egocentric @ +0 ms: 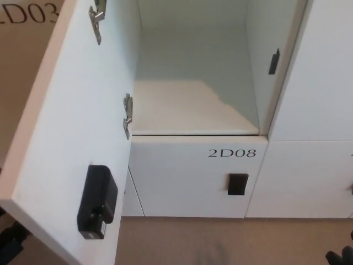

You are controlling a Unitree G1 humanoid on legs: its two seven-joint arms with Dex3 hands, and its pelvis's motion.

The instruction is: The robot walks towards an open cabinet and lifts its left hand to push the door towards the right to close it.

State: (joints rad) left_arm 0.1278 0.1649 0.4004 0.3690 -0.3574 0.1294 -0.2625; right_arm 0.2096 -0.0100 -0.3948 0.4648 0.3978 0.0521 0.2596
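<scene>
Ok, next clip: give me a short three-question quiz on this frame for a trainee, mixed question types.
1. True or false: the cabinet door is fully closed.
2. Which label is printed on the closed door below the open compartment? A) 2D08 B) 2D11 C) 3A08
3. Fill in: the black lock box sits on the door's ____ face, near its free edge.

Key:
1. False. The door stands wide open, hinges exposed.
2. A.
3. Inner.

A right robot hand barely shows at the bottom right corner; the dark shape at the bottom left is too unclear to name.
</scene>
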